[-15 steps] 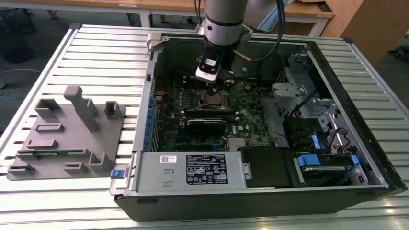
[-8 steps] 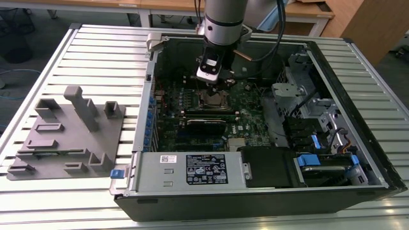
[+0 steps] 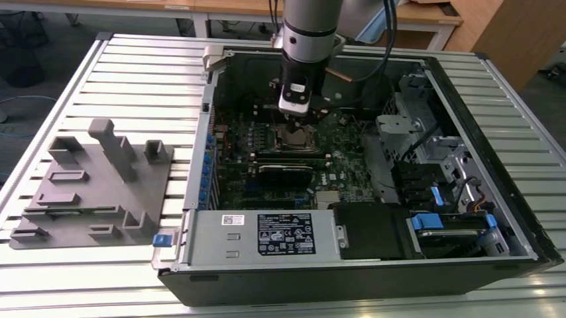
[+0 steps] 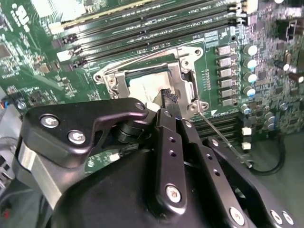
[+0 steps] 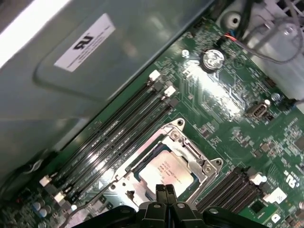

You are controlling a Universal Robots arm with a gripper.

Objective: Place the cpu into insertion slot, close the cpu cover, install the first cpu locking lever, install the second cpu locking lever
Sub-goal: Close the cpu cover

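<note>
The cpu (image 5: 167,171) lies in the insertion slot (image 5: 124,186), its pale face framed by the cpu cover (image 5: 192,153). The gripper (image 5: 165,191) stands over it with the fingers (image 5: 161,191) drawn together on nothing, their tips hiding the chip's near edge so that contact cannot be told. In the second wrist view the gripper's black body covers part of the slot beside a thin wire lever (image 4: 223,137), and print on the cpu and the white label (image 3: 285,233) on the grey power-supply box (image 3: 203,242) cannot be made out.

A pale slatted metal table (image 3: 132,73) spreads wide, with wooden desks (image 3: 230,8) along its far side, a wooden panel (image 3: 521,33) at the exterior view's right and grey floor (image 3: 26,99) at its left.
</note>
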